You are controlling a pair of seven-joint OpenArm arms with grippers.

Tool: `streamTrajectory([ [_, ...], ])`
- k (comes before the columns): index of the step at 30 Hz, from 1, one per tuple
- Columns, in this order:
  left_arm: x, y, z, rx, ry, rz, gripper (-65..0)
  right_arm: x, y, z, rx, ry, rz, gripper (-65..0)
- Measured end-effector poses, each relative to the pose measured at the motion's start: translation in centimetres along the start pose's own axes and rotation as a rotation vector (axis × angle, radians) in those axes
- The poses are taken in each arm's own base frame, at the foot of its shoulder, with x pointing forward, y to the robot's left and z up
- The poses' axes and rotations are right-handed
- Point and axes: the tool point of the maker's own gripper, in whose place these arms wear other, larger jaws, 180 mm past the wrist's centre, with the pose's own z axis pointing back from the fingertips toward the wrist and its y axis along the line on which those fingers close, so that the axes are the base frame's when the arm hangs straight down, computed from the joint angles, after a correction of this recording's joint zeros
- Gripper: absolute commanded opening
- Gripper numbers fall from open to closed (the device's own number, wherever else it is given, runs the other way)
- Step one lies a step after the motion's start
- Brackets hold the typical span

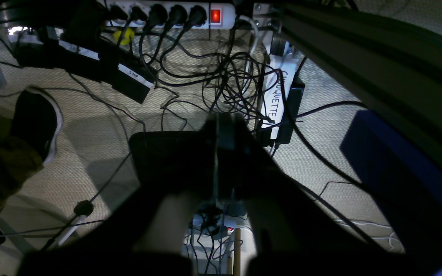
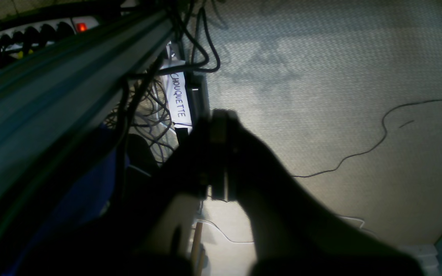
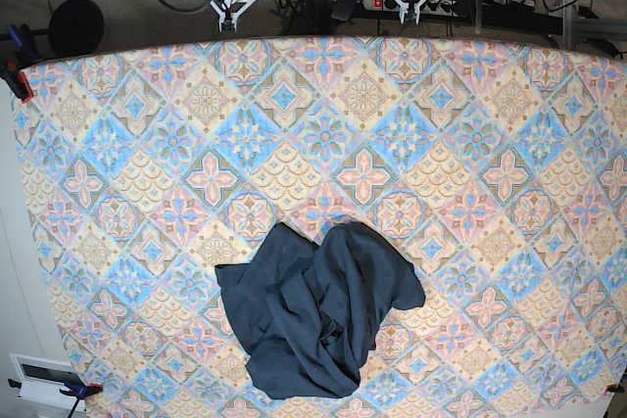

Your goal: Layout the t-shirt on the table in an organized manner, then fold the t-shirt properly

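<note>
Looking down from the base view, I judge that none of the job is done. The t-shirt (image 3: 318, 310) lies in a crumpled heap, not spread out and not folded. All the steps are left for me: pull it flat, straighten the sleeves, then make the folds.

The t-shirt is dark navy blue. It sits on the table (image 3: 470, 144), in the half far from the arms and a bit toward my right arm's side. It is bunched up with lots of wrinkles and lumps, and cloth lies over cloth. I cannot pick out the sleeves or the neck from up here. It looks soft and floppy, so I think it will sag when I lift it.

The table has a cloth with blue, pink and cream diamond tiles. It is much bigger than the t-shirt, so I have lots of room to lay it out.

Both arms are parked at the top edge, well apart from the t-shirt. My left gripper (image 1: 218, 126) points down at the carpet (image 1: 102, 126) and a tangle of cables (image 1: 228, 76) under a power strip (image 1: 167, 14). Its jaws look pressed together with nothing held. My right gripper (image 2: 219, 122) also hangs over the floor, jaws together and nothing held.
</note>
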Motion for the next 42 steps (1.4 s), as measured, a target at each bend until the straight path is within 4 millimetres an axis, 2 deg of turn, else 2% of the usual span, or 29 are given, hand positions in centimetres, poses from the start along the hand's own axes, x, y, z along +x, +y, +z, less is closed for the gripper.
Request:
streamTrajectory([
  [13, -0.1, 0.0, 0.0, 0.0, 0.001, 0.002, -65.0, 0.0, 0.0, 0.0, 0.0, 0.0, 0.0, -65.0],
  [17, -0.8, 0.1, 0.1, 0.001, 0.007, 0.004, -65.0, 0.0, 0.0, 0.0, 0.0, 0.0, 0.0, -65.0],
  [19, -1.9, 0.3, 0.3, 0.005, 0.017, 0.001, -65.0, -0.2, 0.0, 0.0, 0.0, 0.002, 0.002, -65.0],
  [21, -2.7, 1.8, 0.5, 0.026, 0.016, -0.009, -65.0, -1.0, -0.1, 0.1, -0.002, 0.008, 0.003, -65.0],
  [24, -3.7, 3.5, 1.1, 0.048, 0.003, -0.019, -65.0, -2.7, -1.7, 0.5, -0.018, 0.013, 0.011, -65.0],
  [28, -5.1, 7.7, 2.3, 0.108, -0.01, -0.055, -65.0, -5.4, -6.4, 1.9, -0.098, 0.013, 0.039, -65.0],
  [31, -5.6, 9.8, 3.4, 0.135, -0.036, -0.079, -65.0, -5.4, -8.3, 3.0, -0.134, -0.028, 0.052, -65.0],
  [33, -5.3, 10.8, 4.3, 0.146, -0.078, -0.101, -65.0, -5.1, -8.1, 3.6, -0.128, -0.072, 0.059, -65.0],
  [37, -4.5, 11.4, 6.5, 0.148, -0.152, -0.141, -65.0, -6.1, -7.4, 5.2, -0.101, -0.1, 0.078, -65.0],
  [40, -3.7, 10.9, 8.8, 0.133, -0.228, -0.178, -65.0, -6.6, -9.6, 7.0, -0.144, -0.122, 0.106, -65.0],
  [42, -3.2, 10.2, 10.6, 0.118, -0.278, -0.193, -65.0, -5.6, -10.9, 8.4, -0.159, -0.178, 0.075, -65.0],
])
